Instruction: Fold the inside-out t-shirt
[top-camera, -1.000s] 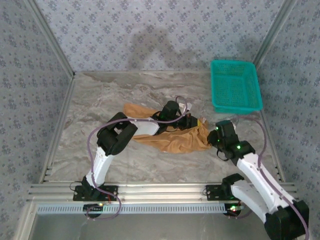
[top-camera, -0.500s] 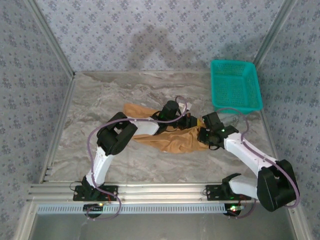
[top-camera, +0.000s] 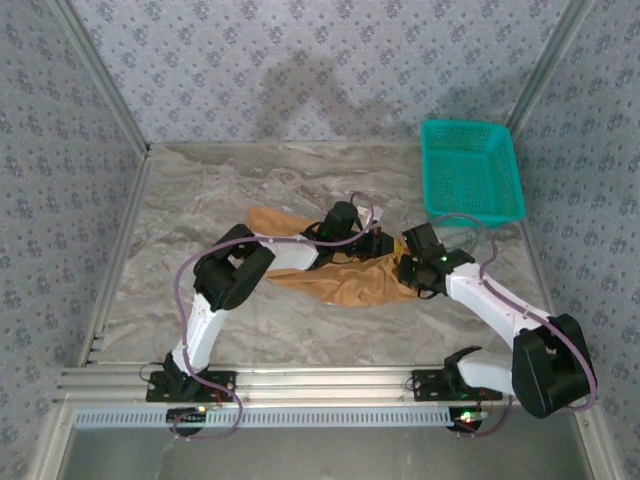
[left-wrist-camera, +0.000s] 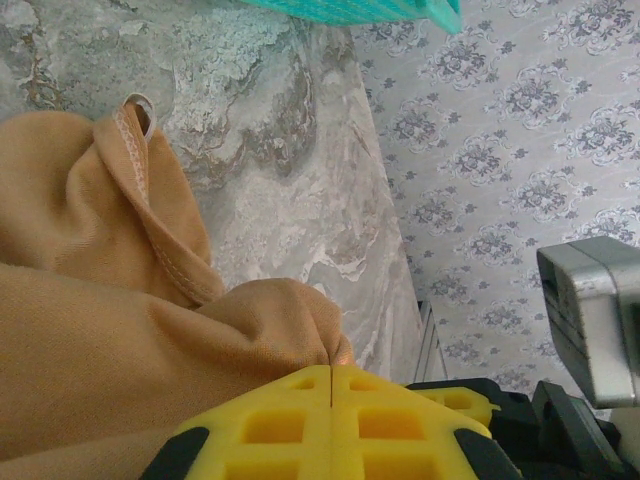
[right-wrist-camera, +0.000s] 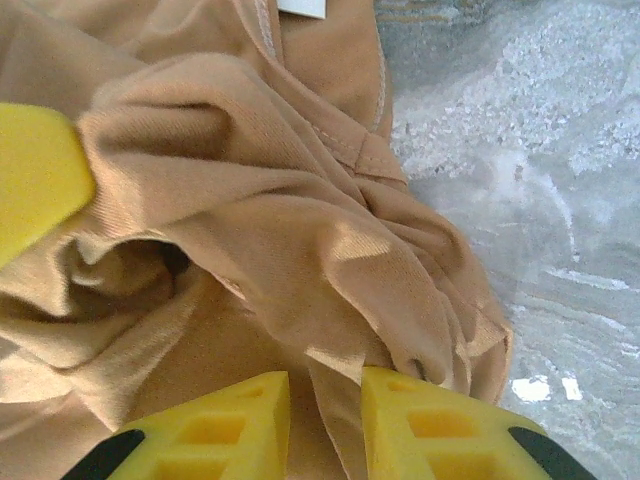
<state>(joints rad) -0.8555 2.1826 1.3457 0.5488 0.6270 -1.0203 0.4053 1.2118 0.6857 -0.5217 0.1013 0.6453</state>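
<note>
Caramel cloth, the inside-out t-shirt (top-camera: 350, 282) lies crumpled mid-tabletop (top-camera: 200, 200), unmoved. A second ago the right gripper (top-camera: 408, 268) hung off the shirt's right edge. It has since swung in onto that edge (barely shifting over the last half second), and its fingers (right-wrist-camera: 420, 425) are still part open around a ridge of cloth. The left gripper (top-camera: 384, 243) stays put beside it, fingers (left-wrist-camera: 290, 425) pressed together on a fold.
</note>
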